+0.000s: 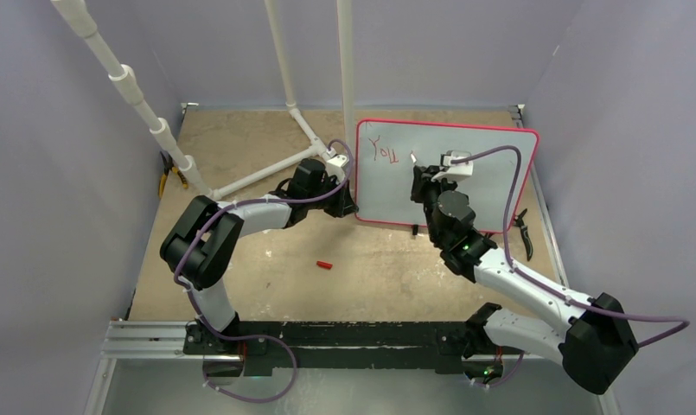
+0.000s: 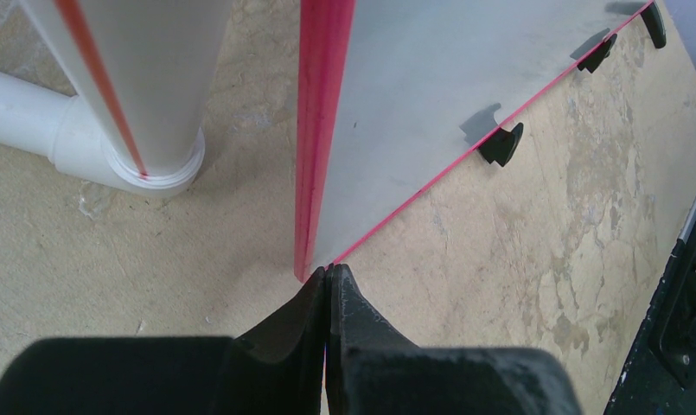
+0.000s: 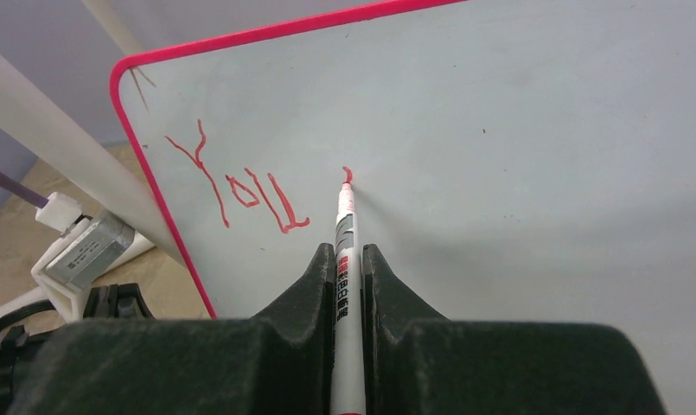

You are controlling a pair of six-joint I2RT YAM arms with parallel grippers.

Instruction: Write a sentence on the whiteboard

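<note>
The whiteboard (image 1: 491, 177) stands upright on the table, white with a red-pink frame. Red lettering, the sentence (image 1: 383, 150), reads "You" near its top left corner. In the right wrist view the sentence (image 3: 240, 192) sits left of a short fresh red stroke. My right gripper (image 3: 349, 252) is shut on a white marker (image 3: 345, 226), whose red tip touches the whiteboard (image 3: 543, 173) at that stroke. My left gripper (image 2: 328, 270) is shut on the bottom left corner of the whiteboard (image 2: 431, 78), with a pink sliver of frame between its jaws. From above, the left gripper (image 1: 351, 206) sits at that corner.
A red marker cap (image 1: 325, 265) lies on the table in front of the board. White PVC pipes (image 1: 288, 104) rise behind and left of it, one base (image 2: 145, 164) close to the left gripper. Black board feet (image 2: 502, 145) stick out below. A black tool (image 1: 524, 230) lies at right.
</note>
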